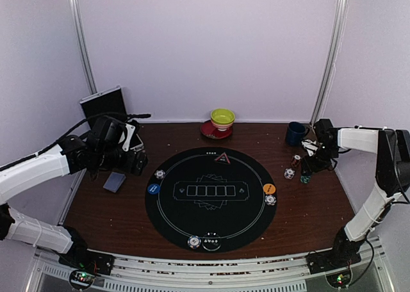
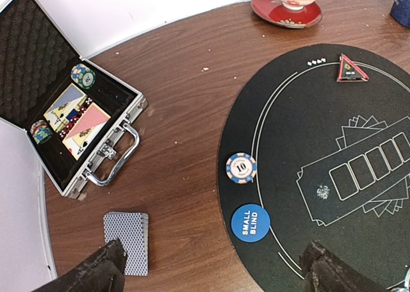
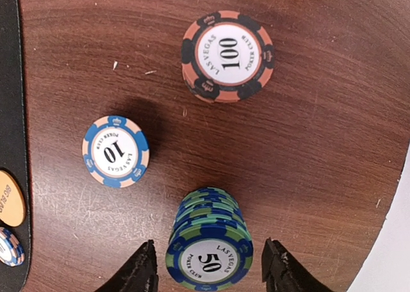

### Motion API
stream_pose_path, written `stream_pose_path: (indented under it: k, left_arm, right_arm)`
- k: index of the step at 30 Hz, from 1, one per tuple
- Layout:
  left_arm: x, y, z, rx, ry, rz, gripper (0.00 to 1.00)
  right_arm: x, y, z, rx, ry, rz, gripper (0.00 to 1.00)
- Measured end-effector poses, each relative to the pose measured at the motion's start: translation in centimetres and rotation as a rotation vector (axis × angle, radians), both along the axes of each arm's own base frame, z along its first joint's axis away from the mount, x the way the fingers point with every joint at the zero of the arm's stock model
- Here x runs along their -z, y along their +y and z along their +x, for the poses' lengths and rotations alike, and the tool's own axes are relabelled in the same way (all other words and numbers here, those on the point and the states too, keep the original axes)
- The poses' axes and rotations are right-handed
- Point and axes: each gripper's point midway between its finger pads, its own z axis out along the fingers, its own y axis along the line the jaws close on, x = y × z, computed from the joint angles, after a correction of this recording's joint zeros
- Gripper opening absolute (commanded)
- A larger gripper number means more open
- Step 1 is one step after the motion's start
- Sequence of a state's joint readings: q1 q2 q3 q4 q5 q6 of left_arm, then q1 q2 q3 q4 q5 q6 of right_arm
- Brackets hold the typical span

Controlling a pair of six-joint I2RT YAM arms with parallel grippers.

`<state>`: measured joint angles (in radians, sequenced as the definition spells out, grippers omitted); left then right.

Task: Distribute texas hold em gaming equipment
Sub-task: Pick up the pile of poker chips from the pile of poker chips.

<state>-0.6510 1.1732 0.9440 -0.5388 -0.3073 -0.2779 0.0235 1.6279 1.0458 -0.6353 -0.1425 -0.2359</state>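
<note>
A tall stack of green-and-blue "50" chips point(image 3: 209, 253) stands on the wood between the fingers of my right gripper point(image 3: 209, 276). The jaws are open, with a gap on each side of the stack. Beyond it sit an orange-and-black "100" chip stack point(image 3: 227, 55) and a blue-and-white "10" chip point(image 3: 116, 151). From above, this right gripper point(image 1: 307, 168) is just right of the black mat point(image 1: 211, 225). My left gripper point(image 2: 218, 276) hangs open and empty above the mat's left edge, with the blue-backed card deck point(image 2: 127, 242) by its left finger. A "10" chip point(image 2: 241, 168) and the blue small-blind disc point(image 2: 250, 223) lie on the mat.
An open metal case point(image 2: 112, 152) holding cards and chips sits at the far left. A yellow-green bowl point(image 1: 222, 118) on a red saucer point(image 1: 208, 132) and a dark blue mug point(image 1: 295, 133) stand at the back. An orange disc point(image 1: 269, 188) and more chips point(image 1: 194, 242) lie on the mat.
</note>
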Motion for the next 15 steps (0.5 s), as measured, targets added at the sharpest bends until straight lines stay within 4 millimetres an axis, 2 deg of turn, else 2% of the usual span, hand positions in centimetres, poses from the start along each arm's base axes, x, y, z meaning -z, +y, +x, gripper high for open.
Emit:
stream_pose_path:
  k: [7, 15]
  left_arm:
    - [0.00, 0.03, 0.01, -0.001, 0.000, 0.001, 0.98]
    - [-0.01, 0.05, 0.02, -0.002, -0.001, 0.002, 0.98]
  right_arm:
    - [0.59, 0.01, -0.30, -0.001, 0.020, 0.000, 0.51]
    - [0.60, 0.02, -0.30, -0.002, 0.021, 0.000, 0.40]
